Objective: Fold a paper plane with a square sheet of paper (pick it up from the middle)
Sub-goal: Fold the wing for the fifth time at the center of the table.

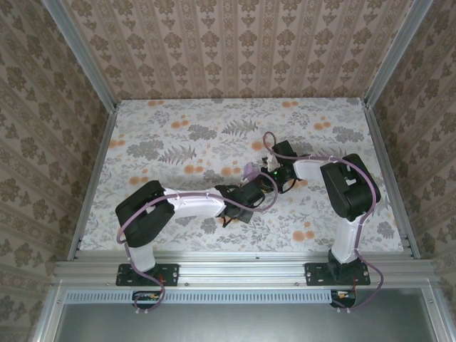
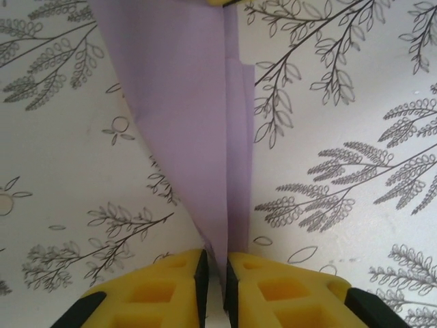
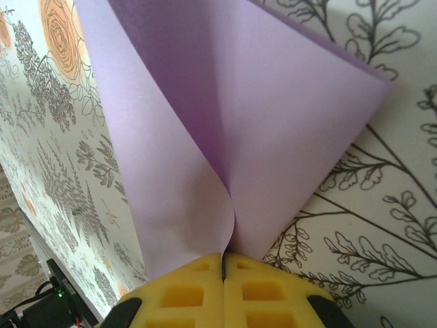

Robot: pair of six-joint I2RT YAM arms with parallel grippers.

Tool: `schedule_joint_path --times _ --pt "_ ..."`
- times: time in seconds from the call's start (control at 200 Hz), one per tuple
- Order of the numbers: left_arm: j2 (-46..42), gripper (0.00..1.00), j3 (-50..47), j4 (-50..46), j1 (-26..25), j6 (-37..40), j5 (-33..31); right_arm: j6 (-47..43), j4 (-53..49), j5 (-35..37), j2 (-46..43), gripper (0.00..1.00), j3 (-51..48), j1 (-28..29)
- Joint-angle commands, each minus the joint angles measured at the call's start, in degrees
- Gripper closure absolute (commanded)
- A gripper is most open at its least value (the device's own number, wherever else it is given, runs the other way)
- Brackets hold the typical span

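The lavender-purple paper (image 1: pixel 251 171) is folded and held off the table between both arms at mid-table. In the left wrist view the paper (image 2: pixel 184 102) narrows to a creased strip with layered flaps, and this strip runs down into my left gripper (image 2: pixel 216 273). Its yellow fingers (image 2: pixel 164 287) are slightly open around the strip. In the right wrist view the paper (image 3: pixel 239 102) spreads in two wings from my right gripper (image 3: pixel 223 263), which is shut on the fold. From above, the left gripper (image 1: pixel 260 187) and right gripper (image 1: pixel 272 173) meet close together at the paper.
The floral tabletop (image 1: pixel 178 135) lies under both arms. Patterned walls and metal rails (image 1: pixel 92 185) enclose it on the left, right and back. The right arm's elbow (image 1: pixel 350 187) stands tall at the right.
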Motion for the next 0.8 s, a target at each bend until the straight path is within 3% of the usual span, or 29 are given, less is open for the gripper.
schedule_joint_path --times 0.0,0.415,0.685,0.795 --pt "-3.3 0.72 -1.05 -3.46 -0.04 1.41 -0.29 -2.11 -3.56 7.07 2.82 1.0 0.21 0.18" --pt "-11.98 0.64 -1.15 -0.51 2.56 0.06 8.13 -2.3 -3.4 7.29 3.87 1.0 -0.25 0.71" --pt "-12.62 0.78 -8.42 15.12 11.81 -7.62 18.06 -2.1 -2.82 6.82 4.03 1.0 -0.66 0.81" --pt "-9.89 0.8 -8.11 16.36 12.22 -7.91 19.49 -1.8 -2.47 6.7 4.26 1.0 -0.89 0.8"
